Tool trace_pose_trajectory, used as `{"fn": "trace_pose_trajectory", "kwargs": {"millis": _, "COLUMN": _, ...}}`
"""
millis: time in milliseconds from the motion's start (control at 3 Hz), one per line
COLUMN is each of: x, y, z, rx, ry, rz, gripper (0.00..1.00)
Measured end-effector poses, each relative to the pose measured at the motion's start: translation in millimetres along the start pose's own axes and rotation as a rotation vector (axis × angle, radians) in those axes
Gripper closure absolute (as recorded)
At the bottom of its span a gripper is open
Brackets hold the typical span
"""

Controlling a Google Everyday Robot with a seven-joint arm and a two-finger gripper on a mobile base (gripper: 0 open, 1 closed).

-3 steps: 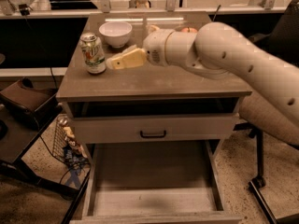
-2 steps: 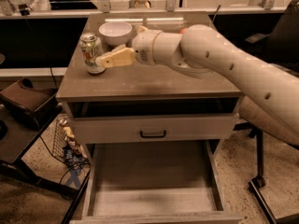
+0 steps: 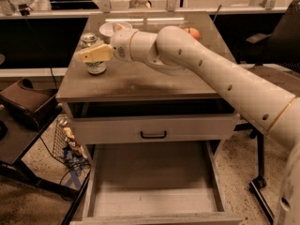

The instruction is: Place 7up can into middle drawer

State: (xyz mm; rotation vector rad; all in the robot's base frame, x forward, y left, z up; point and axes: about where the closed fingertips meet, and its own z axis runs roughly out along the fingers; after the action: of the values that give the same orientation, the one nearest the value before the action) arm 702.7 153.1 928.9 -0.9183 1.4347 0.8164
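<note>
The 7up can stands upright on the cabinet top near its left edge, green and white with a silver top. My gripper has reached the can from the right and covers its middle, so only the can's top and base show. The can rests on the surface. The middle drawer is pulled out wide below the cabinet, low in the view, its pale floor bare.
A white bowl sits behind the can and an orange fruit at the back right of the top. A drawer front with a black handle sits above the open drawer. A dark side table stands left and a chair right.
My gripper has moved left across the cabinet top and now sits at the can, covering its middle. The can has stayed in place.
</note>
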Motion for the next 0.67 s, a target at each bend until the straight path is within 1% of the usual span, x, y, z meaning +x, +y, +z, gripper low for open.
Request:
{"fn": "trace_pose_trajectory", "kwargs": {"millis": 333, "x": 2, "y": 8, "z": 30, "rx": -0.041, "ry": 0.003, "rz": 0.003, "gripper": 0.0}}
{"fn": "trace_pose_trajectory", "kwargs": {"millis": 667, "x": 15, "y": 16, "z": 51, "rx": -0.053, "ry": 0.022, "rz": 0.012, "gripper": 0.25}}
